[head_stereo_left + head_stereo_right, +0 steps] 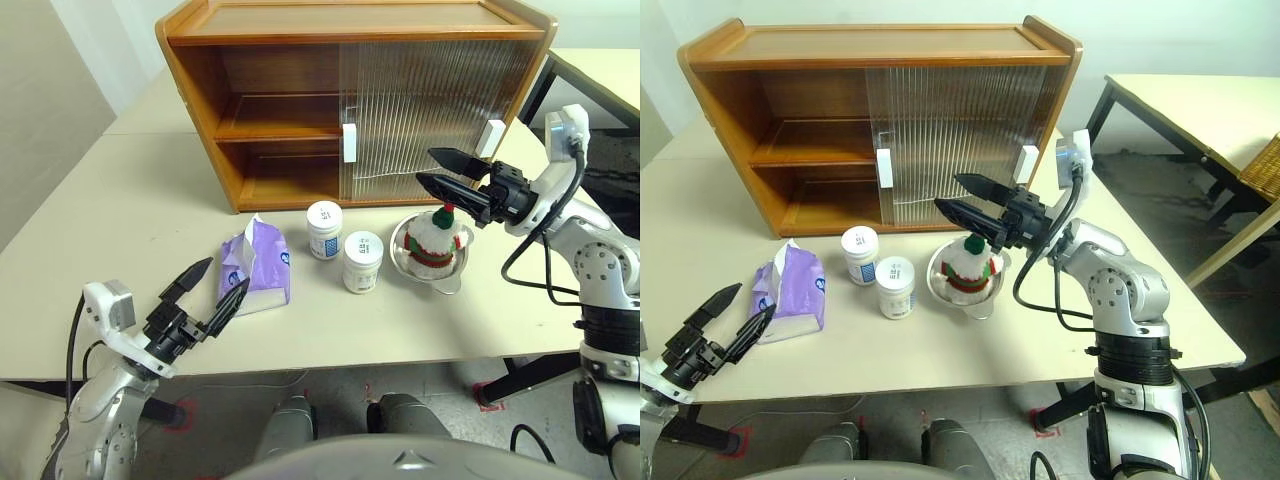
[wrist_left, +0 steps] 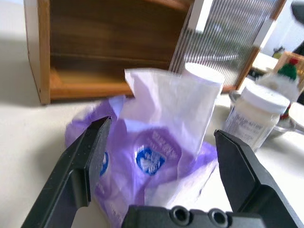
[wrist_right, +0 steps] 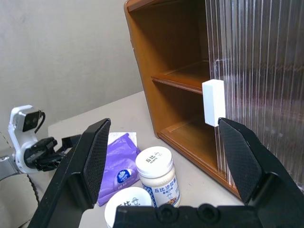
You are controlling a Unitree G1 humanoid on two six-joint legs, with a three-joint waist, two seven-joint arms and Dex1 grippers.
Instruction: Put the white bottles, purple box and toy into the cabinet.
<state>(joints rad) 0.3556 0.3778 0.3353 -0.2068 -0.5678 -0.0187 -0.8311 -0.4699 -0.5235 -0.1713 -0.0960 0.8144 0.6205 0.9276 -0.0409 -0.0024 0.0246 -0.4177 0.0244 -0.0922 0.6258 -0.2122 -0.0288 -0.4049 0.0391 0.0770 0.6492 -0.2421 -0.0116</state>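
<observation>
The cabinet stands at the back of the table, its left half uncovered and both ribbed doors slid right. Two white bottles stand in front of it. The purple box lies to their left, tissue poking up. The toy sits in a steel bowl. My left gripper is open, level, just short of the purple box. My right gripper hangs open above the toy, pointing left toward the cabinet.
The cabinet's inner shelf and floor are bare on the uncovered side. White door handles sit at mid-height. A second table stands off to the right. Bare tabletop lies left of the purple box.
</observation>
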